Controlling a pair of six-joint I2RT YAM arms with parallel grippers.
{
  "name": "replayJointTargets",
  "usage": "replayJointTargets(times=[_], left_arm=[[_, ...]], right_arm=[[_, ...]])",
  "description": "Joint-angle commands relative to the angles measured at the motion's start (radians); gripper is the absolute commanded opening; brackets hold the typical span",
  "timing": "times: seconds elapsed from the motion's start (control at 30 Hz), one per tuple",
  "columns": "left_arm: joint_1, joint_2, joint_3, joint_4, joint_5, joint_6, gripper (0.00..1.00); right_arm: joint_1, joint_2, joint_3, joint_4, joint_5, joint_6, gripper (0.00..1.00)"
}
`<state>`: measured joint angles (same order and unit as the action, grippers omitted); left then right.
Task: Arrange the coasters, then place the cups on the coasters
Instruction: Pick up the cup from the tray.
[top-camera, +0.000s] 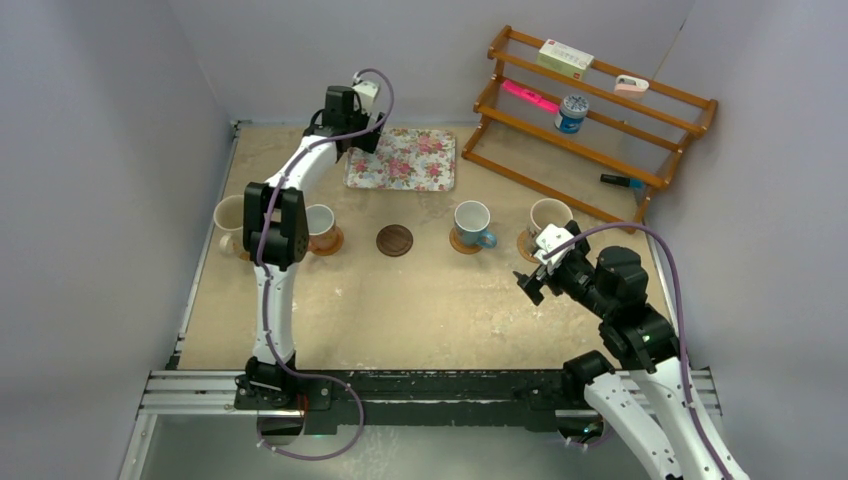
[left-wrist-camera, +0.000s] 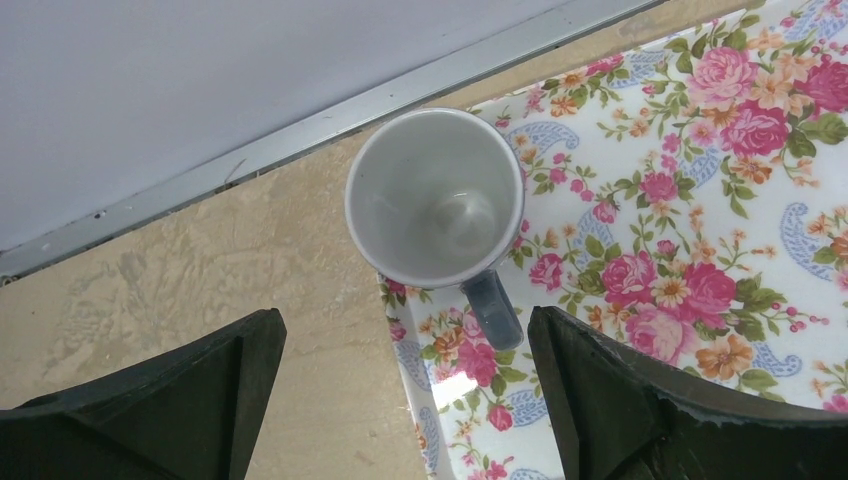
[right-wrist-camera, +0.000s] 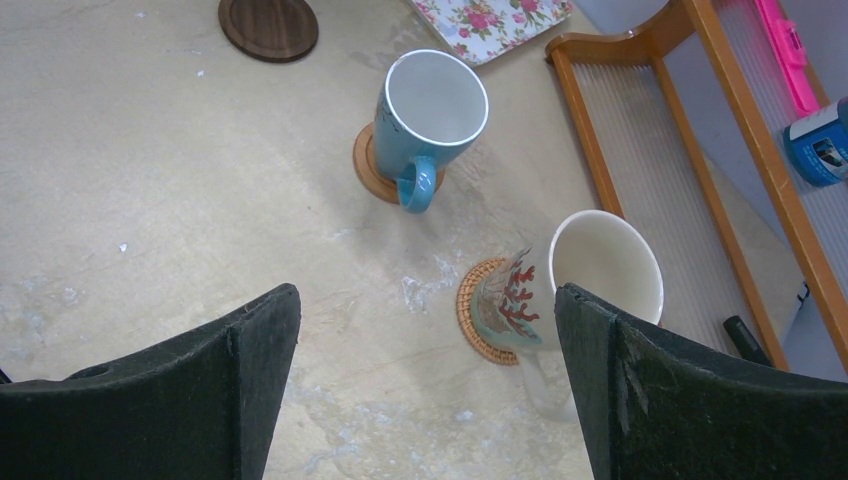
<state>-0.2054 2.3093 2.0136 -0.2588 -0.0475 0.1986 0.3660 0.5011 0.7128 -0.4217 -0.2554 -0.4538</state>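
A small grey-blue cup (left-wrist-camera: 435, 195) stands upright on the far-left corner of the floral tray (left-wrist-camera: 700, 200), its handle toward my left gripper (left-wrist-camera: 405, 318). That gripper is open above it with nothing between its fingers. In the top view the left gripper (top-camera: 350, 130) hides this cup. Along the table runs a row: a cream cup (top-camera: 230, 220), a white-rimmed cup (top-camera: 320, 226) on a coaster (top-camera: 328, 243), a bare dark wood coaster (top-camera: 394, 240), a light blue cup (right-wrist-camera: 430, 115) on a coaster (right-wrist-camera: 372, 172), and a cream printed cup (right-wrist-camera: 590, 270) on a woven coaster (right-wrist-camera: 478, 310). My right gripper (right-wrist-camera: 428, 292) hovers open, near that last cup.
A wooden rack (top-camera: 640, 170) stands at the back right with a blue-and-white tin (top-camera: 572, 112), a pink item (top-camera: 530, 97) and a box (top-camera: 565, 58) on it. The left arm's elbow (top-camera: 275, 225) hangs over the left end of the row. Walls close in on three sides.
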Motion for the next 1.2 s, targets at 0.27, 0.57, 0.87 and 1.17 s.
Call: replayJointTargets(times=[0.27,0.57,0.87,1.17], left_arm=[[0.0,0.027,0.06,-0.014,0.018,-0.08,0.98],[0.0,0.067,0.088,-0.018,0.006,-0.074,0.89],[0.0,0.107,0.131,-0.025,0.003,-0.067,0.8],[0.001,0.119,0.146,-0.038,-0.02,-0.057,0.64]], right_arm=[[0.001,-0.012,-0.006,0.008,-0.011,-0.003,0.99],[0.001,-0.009,-0.007,0.008,-0.015,-0.003,0.99],[0.001,-0.009,-0.007,0.005,-0.016,-0.005,0.99],[0.001,-0.009,-0.007,0.006,-0.017,-0.007,0.99]])
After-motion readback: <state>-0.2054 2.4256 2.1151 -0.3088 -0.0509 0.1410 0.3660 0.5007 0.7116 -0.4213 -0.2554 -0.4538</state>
